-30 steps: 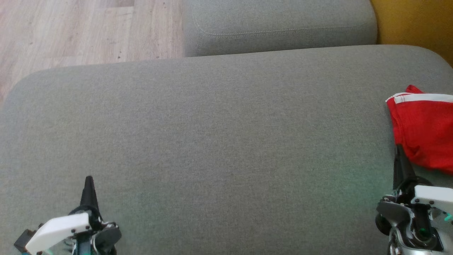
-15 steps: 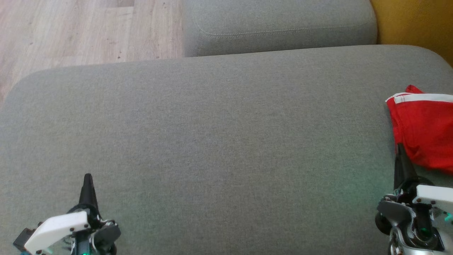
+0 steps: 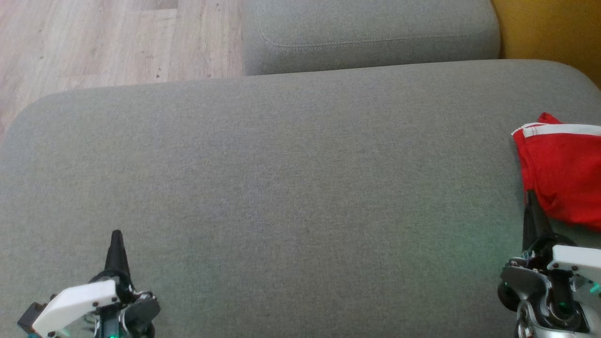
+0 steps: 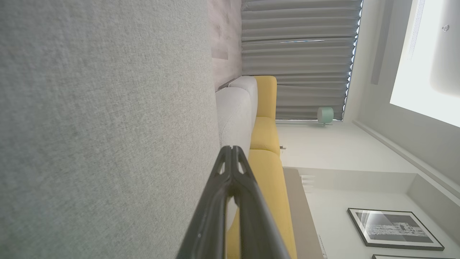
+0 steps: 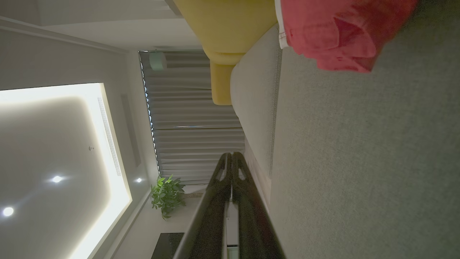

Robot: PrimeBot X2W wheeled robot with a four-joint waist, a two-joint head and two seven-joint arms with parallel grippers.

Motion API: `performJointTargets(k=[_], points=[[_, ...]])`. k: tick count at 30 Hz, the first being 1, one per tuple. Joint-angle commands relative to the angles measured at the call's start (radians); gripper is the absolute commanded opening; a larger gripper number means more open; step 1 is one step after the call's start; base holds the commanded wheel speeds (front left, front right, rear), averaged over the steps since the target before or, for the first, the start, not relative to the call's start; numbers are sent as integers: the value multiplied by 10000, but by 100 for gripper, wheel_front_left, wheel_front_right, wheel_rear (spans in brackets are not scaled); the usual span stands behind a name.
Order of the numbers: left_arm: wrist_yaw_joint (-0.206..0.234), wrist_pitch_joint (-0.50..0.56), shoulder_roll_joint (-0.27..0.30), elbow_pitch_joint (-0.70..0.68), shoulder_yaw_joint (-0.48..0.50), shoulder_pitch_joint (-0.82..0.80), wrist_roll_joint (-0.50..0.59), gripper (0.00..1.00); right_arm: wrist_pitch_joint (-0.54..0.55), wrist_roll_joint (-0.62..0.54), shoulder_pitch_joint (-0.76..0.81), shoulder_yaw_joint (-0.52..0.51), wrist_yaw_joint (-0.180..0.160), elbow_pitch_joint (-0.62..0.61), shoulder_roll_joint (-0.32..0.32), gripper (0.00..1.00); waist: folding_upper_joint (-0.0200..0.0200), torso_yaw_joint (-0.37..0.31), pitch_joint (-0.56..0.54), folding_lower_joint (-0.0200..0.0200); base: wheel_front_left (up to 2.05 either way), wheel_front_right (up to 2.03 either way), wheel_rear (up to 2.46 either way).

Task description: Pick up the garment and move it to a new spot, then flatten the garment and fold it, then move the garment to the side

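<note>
Red fabric with a white band along its far edge, the garment (image 3: 563, 178) lies folded at the far right of the grey cushion (image 3: 300, 188), partly cut off by the edge of the head view. The wide middle of the cushion is bare cloth.

The right gripper (image 3: 529, 195) sits at the near right with its two dark fingers pressed together into a single point and nothing between them. From the head, that point reaches the garment's near left hem. The right wrist view shows the folded red cloth beyond the fingertips and off to one side, with bare cushion between, so the garment is not gripped.

The left gripper (image 3: 116, 234) is at the near left, well apart from the garment. Its fingers also meet at the tips and hold nothing, and it hangs just above the grey weave.

Beyond the cushion's far edge lies a second grey cushion (image 3: 371, 33), with wooden floor (image 3: 94, 42) to its left and yellow upholstery (image 3: 549, 28) to its right. The left wrist view takes in a pleated grey curtain (image 4: 298, 54) and a framed picture (image 4: 395, 228) on a pale wall. The right wrist view catches a green plant (image 5: 167, 194).
</note>
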Motion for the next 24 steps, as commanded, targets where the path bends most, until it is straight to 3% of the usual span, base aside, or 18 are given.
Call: performJointTargets(k=[1,24], points=[[-67,71,87,-360,405,-480,-54,0,71,70,-213,201,37,-410,-39,0,0,0,0,0,0,0,0],[-67,71,87,-361,405,-480,-54,0,70,71,-213,202,37,-410,-39,0,0,0,0,0,0,0,0]])
